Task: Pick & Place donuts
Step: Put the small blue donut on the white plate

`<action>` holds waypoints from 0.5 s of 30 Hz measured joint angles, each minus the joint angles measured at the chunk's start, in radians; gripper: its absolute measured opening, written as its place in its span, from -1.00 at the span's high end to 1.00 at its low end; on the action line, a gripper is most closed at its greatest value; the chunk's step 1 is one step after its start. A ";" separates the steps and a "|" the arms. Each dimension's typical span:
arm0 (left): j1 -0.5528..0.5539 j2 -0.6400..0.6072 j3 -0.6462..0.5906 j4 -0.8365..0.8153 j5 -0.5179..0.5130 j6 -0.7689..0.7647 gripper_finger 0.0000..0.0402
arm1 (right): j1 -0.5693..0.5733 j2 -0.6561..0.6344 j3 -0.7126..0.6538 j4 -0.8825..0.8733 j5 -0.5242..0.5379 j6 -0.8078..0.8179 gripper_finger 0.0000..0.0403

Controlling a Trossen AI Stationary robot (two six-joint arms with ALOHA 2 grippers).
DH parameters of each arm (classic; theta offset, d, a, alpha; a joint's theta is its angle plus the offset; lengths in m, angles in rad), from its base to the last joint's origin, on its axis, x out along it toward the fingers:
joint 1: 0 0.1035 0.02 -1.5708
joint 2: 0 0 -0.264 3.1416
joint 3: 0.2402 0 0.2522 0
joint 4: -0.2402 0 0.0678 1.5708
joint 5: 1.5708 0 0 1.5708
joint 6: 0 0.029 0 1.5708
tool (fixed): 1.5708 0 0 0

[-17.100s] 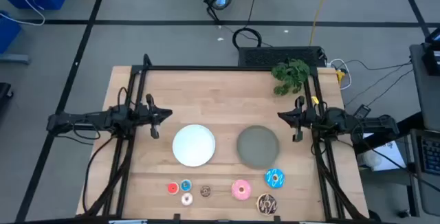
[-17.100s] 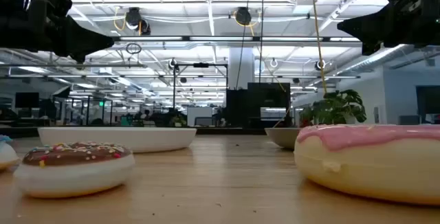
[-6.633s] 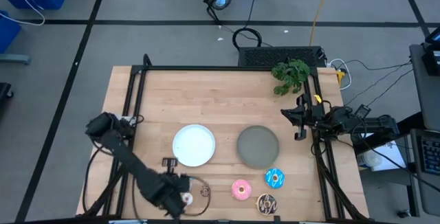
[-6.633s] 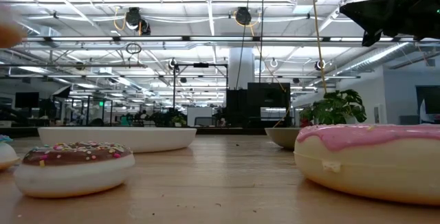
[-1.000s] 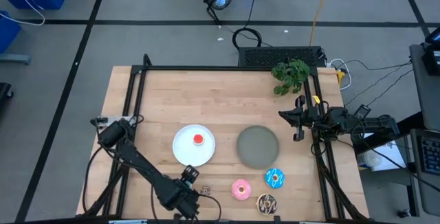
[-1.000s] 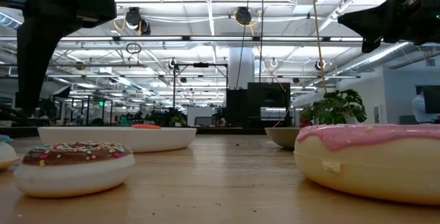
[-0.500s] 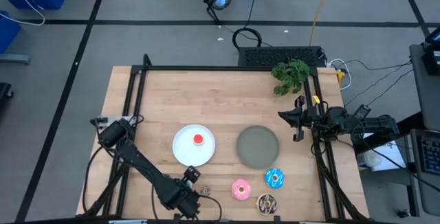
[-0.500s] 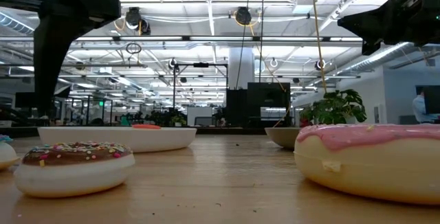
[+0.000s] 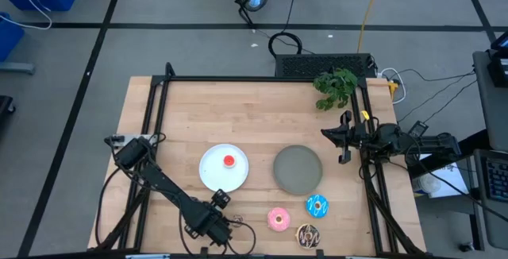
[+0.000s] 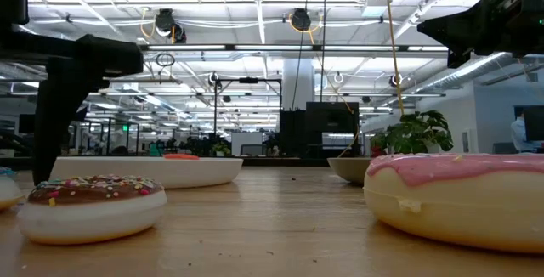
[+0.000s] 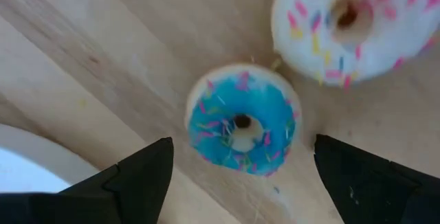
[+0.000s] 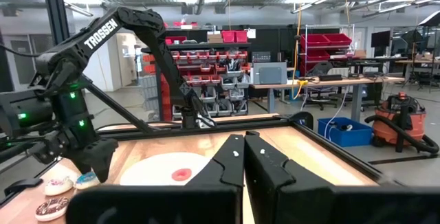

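A tiny blue donut [image 11: 242, 117] lies flat on the wooden table, with a tiny white sprinkled donut [image 11: 354, 21] beside it. My left gripper [image 11: 243, 140] hangs over the blue one, open, one finger on either side and clear of it; it stands near the table's front edge [image 9: 211, 224]. The tiny red donut [image 9: 228, 161] lies on the white plate [image 9: 213, 173]. A brown sprinkled donut [image 10: 92, 202] and the pink donut [image 10: 459, 194] rest on the table near the front. My right gripper [image 9: 343, 144] waits shut at the right edge.
A grey plate [image 9: 298, 169] sits right of the white one. The blue sprinkled donut [image 9: 317, 206] and the chocolate donut [image 9: 307, 235] lie at the front right. A green plant [image 9: 335, 86] stands at the far right, and a black frame rims the table.
My left gripper has come down toward the tiny blue donut at the table's near edge; in the low view the arm stands lower than before. The tiny red donut has moved from the table onto the white plate; the other donuts and the plates have stayed where they were.
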 joint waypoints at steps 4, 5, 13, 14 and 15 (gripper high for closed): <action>-0.001 -0.003 -0.016 0.030 0.002 0.027 -0.74 | 0.000 0.000 0.000 0.000 0.000 -0.007 1.00; -0.001 -0.003 -0.015 0.033 0.001 0.033 -0.74 | 0.000 0.000 0.000 0.000 0.000 -0.007 1.00; 0.001 0.000 0.000 0.080 -0.018 0.068 -0.74 | 0.000 0.000 0.000 0.000 0.000 -0.007 1.00; 0.003 0.000 0.001 0.082 -0.017 0.067 -0.74 | 0.000 0.000 0.000 -0.003 0.000 -0.007 1.00; 0.005 0.000 0.001 0.082 -0.010 0.064 -0.74 | 0.000 0.000 0.000 -0.008 0.000 -0.007 1.00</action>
